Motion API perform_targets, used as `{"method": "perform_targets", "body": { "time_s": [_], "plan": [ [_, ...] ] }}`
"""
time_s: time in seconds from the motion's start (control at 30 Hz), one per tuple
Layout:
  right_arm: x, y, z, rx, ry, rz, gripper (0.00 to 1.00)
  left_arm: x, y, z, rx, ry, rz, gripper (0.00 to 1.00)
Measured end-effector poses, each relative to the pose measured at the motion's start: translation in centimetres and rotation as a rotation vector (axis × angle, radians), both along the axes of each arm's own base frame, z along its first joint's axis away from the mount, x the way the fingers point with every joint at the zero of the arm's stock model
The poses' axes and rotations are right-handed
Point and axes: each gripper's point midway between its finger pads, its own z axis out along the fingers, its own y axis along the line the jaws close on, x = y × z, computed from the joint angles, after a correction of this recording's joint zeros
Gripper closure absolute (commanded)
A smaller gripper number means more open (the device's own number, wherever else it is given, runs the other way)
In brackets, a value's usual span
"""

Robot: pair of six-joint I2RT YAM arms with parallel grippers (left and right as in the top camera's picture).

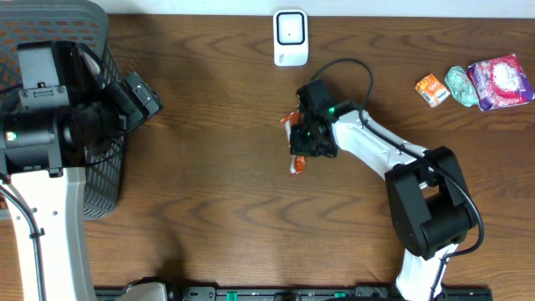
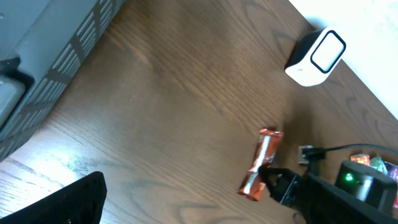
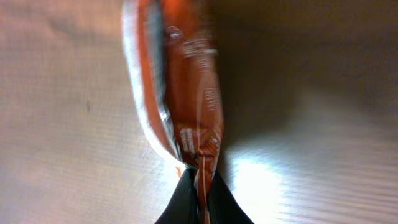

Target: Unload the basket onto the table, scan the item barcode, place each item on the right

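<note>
**Snack packet pinched, how do I show it to the scanner?**

Overhead: my right gripper (image 1: 303, 142) is clamped shut on the orange snack packet (image 1: 294, 160) around the middle of the table (image 1: 209, 209). The white scanner (image 1: 290, 38) sits near the far edge, roughly straight beyond it. My left gripper (image 1: 140, 94) hangs wide open and empty beside the grey basket (image 1: 92, 33).

Left wrist: the snack packet (image 2: 261, 165) is low over the table, maybe resting on it, I can't tell. The scanner is well apart from it.

Right wrist: the fingers (image 3: 180, 208) bite the wrapper's bunched-up middle. I can't spot a barcode anywhere.

My plan, for what it's worth: lift slowly, since foil is slippery. Then carry it in front of the scanner window and roll the wrist until the printed face points at it. No beep, try the other side.
</note>
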Motion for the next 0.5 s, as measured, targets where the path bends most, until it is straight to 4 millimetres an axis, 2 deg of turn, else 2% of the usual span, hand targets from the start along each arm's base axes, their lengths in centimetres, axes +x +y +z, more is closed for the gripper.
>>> {"method": "perform_targets", "body": {
  "time_s": [0.2, 0.4, 0.5],
  "plan": [
    [1.0, -3.9, 3.2, -0.339, -0.07, -0.013, 0.99, 0.0, 0.0, 0.0, 0.0, 0.0, 0.0, 0.02],
    [0.7, -7.4, 4.7, -0.608, -0.12, -0.003, 0.99, 0.0, 0.0, 0.0, 0.0, 0.0, 0.0, 0.02],
    [0.7, -10.1, 6.1, -0.776, -0.149, -0.001, 0.99, 0.0, 0.0, 0.0, 0.0, 0.001, 0.0, 0.02]
  ]
}}
